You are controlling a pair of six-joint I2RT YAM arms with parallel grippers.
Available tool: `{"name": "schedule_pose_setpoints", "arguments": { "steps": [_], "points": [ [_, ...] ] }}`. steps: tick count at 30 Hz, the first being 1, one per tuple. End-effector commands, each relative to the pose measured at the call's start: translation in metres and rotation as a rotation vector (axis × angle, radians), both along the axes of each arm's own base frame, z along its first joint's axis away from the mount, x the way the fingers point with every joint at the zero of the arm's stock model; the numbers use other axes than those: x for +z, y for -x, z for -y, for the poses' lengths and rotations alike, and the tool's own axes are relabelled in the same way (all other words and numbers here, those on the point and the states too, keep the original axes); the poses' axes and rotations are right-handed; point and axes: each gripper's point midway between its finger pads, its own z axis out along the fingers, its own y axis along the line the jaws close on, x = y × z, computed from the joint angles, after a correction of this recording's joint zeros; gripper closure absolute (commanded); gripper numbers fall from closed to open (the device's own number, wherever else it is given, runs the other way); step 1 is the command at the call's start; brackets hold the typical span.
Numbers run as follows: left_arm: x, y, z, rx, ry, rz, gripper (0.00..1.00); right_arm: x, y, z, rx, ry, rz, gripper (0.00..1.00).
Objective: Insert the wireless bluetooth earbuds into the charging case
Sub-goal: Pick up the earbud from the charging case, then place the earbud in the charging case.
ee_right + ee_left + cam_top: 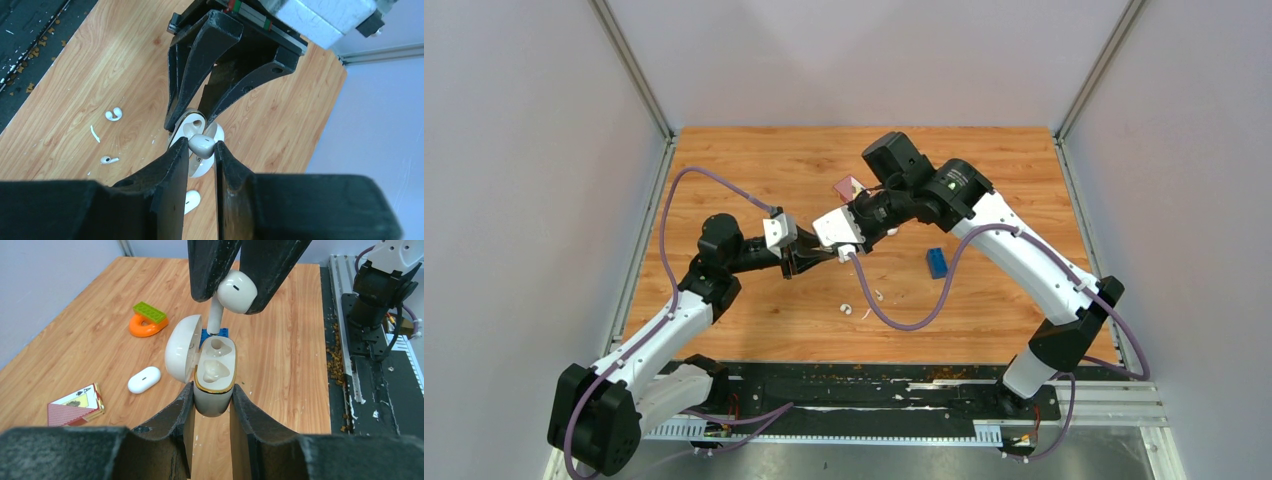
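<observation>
The left gripper [212,396] is clamping the charging case [214,405] by its lower body, one dark pad pressing each side, and is holding it upright above the wooden table [280,365]. The case's lid [181,347] is hanging open to the left, and both sockets are showing inside the gold rim. From above, the right gripper [201,151] is pinching an earbud [236,290] by its rounded head, jaws only narrowly apart and tight on the bud. The earbud's stem is pointing down toward the case, its tip sitting right at the mouth of the far socket. Whether it is already inside, the views are not settling. The right wrist view is showing the same thing from the other side: the bud's head between the fingertips, directly over the open case, with the left gripper's fingers rising behind it. Down on the wood, a white oval pebble-shaped object [144,379] is lying left of the case, near a playing card box [75,407]. Farther back an orange ring is carrying a green brick [149,313], and a blue brick [937,262] is sitting behind the case. A small white stemmed bud [109,160] is lying on the table, well apart from both grippers.
</observation>
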Motion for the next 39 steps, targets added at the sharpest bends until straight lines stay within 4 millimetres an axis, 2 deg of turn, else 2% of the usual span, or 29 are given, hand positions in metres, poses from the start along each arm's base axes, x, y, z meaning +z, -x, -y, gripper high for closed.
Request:
{"name": "schedule_pose_setpoints", "arguments": {
  "steps": [1,18,39],
  "points": [
    [0.023,0.002,0.002,-0.032,0.021,0.077,1.00,0.012,0.010,-0.009,0.102,-0.051,0.040,0.87],
    [0.024,0.003,0.002,-0.040,0.011,0.098,1.00,0.000,0.008,-0.019,0.151,-0.030,0.025,0.86],
    [0.027,0.000,0.003,-0.024,0.033,0.081,1.00,-0.008,0.005,-0.018,0.148,0.014,0.007,0.86]
  ]
}}
